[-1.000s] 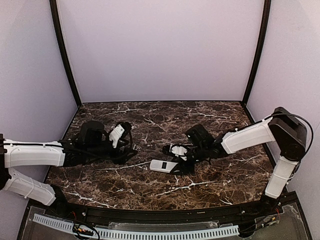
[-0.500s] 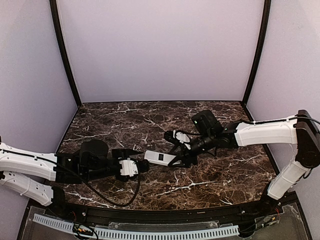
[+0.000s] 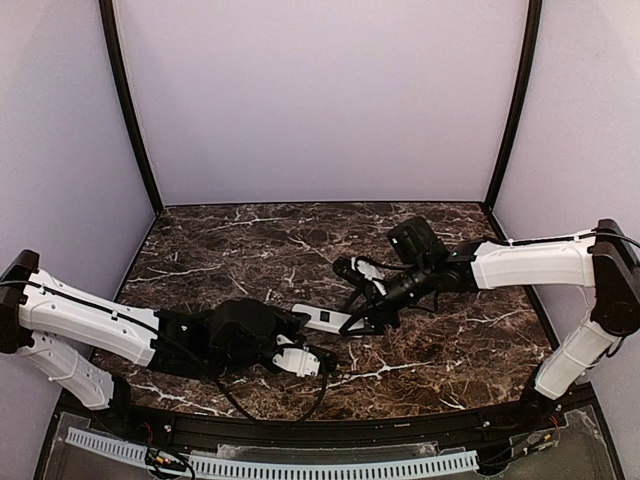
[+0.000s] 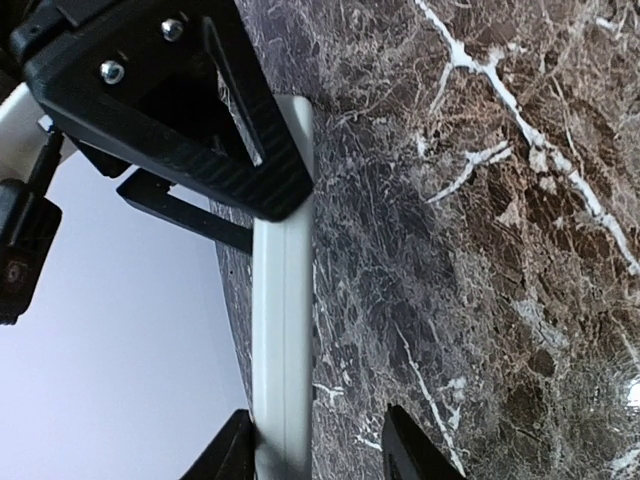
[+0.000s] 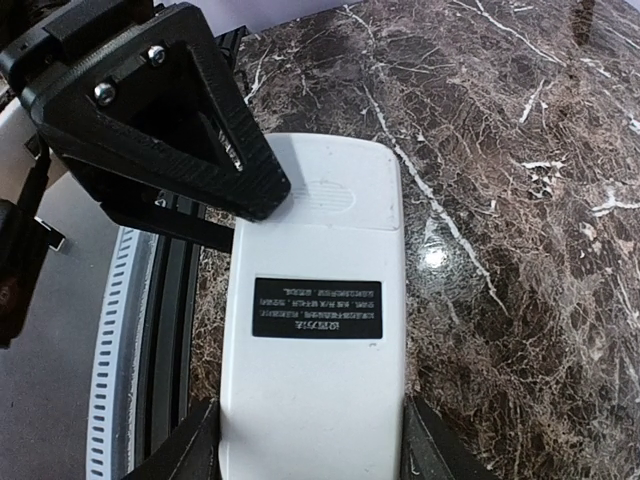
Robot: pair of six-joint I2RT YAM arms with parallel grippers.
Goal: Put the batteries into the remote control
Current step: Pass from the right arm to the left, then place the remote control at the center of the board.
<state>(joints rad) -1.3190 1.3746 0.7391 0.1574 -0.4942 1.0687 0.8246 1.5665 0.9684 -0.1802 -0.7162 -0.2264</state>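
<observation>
Gripping remote control by its long sides, white back up, R gripper has it near marble table centre; L gripper, fingers apart, sits just beside remote's edge.

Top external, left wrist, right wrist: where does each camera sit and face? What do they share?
Top external: above and behind, facing down at table; left arm, right arm show.
Left wrist: on left arm, past own fingers, edge-on at remote control.
Right wrist: on right arm, own fingers flanking remote's back.
Shared: the remote.
</observation>
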